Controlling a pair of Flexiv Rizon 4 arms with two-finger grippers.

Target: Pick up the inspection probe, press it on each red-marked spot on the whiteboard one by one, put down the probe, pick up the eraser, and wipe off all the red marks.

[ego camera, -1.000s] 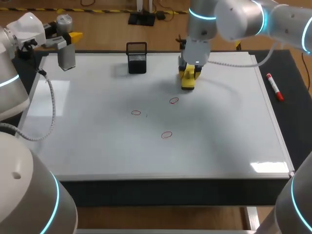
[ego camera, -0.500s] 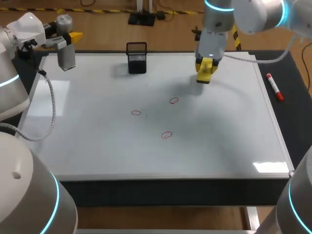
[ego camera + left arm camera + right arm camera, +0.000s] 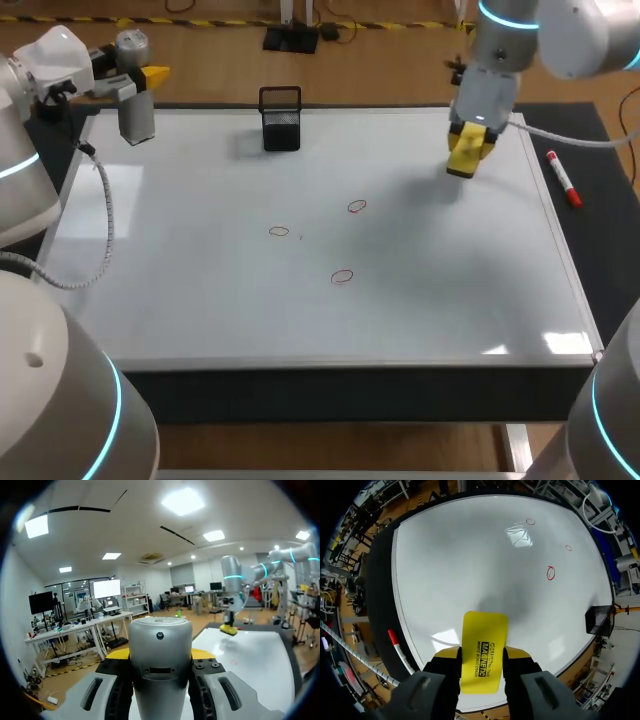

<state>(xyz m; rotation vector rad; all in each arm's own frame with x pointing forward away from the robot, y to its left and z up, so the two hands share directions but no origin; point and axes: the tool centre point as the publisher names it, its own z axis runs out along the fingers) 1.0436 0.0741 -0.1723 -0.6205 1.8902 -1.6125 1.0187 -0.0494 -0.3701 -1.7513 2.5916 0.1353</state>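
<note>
My left gripper (image 3: 140, 88) hangs over the whiteboard's (image 3: 200, 310) far left corner, shut on the silver cylindrical probe (image 3: 136, 112); in the left wrist view the probe (image 3: 160, 680) stands between the fingers. Above the board's far right part, my right gripper (image 3: 468, 140) is shut on the yellow eraser (image 3: 464, 158), which sticks out ahead of the fingers in the right wrist view (image 3: 484, 645). Three red marks lie mid-board: one (image 3: 357, 207), a second (image 3: 279, 232), a third (image 3: 342, 276). The eraser is right of and beyond them, clear of the surface.
A black mesh holder (image 3: 281, 120) stands at the board's far edge, left of the right gripper. A red marker (image 3: 563, 178) lies on the dark mat just off the board's right edge, also visible beside the right gripper (image 3: 399, 650).
My right arm has carried the eraser to the right and slightly back, away from the nearest red mark. The left arm and probe have not moved.
</note>
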